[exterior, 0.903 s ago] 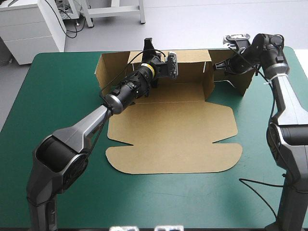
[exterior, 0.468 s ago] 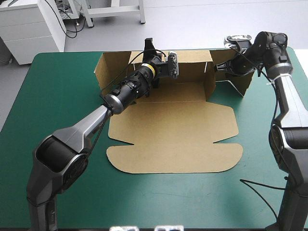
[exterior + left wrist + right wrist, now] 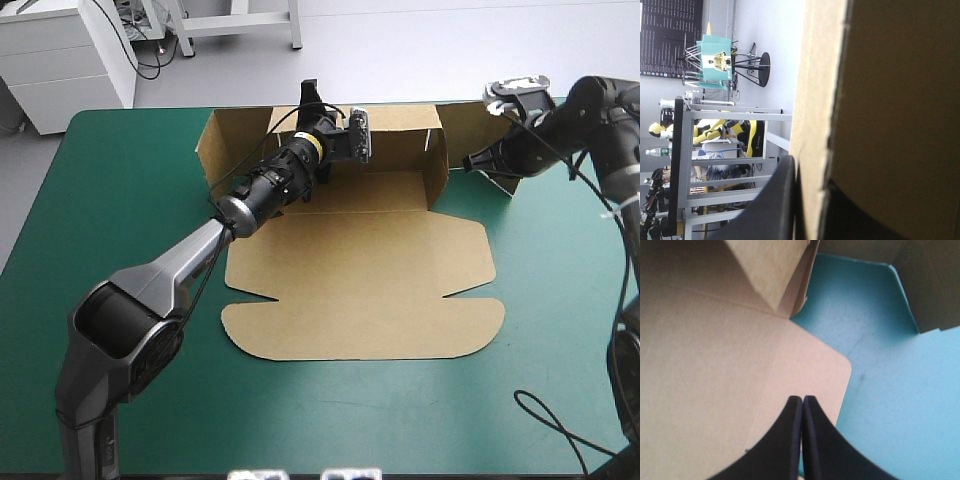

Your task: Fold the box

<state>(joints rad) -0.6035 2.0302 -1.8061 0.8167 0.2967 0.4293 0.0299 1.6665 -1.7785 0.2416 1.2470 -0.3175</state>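
The brown box (image 3: 360, 270) lies in the middle of the teal-green cover, its back and side walls raised and the wide lid panel flat toward the near edge. My left gripper (image 3: 311, 100) is at the top edge of the back wall (image 3: 400, 130), shut on it; in the left wrist view the board (image 3: 880, 100) runs between its two black fingers (image 3: 775, 210). My right gripper (image 3: 468, 160) hangs just outside the right side wall (image 3: 436, 160), next to the loose end flap (image 3: 495, 135). Its own view shows it (image 3: 802, 435) shut with nothing in it, over a rounded corner of board (image 3: 715, 380).
The teal-green cover (image 3: 120, 200) lies bare on both sides of the box and along the near edge. A white cabinet (image 3: 60, 60) stands beyond the far left corner of the table.
My right arm has drawn back to the right, away from the box's end flap, its gripper now outside the right wall. The left arm and the back wall have not moved.
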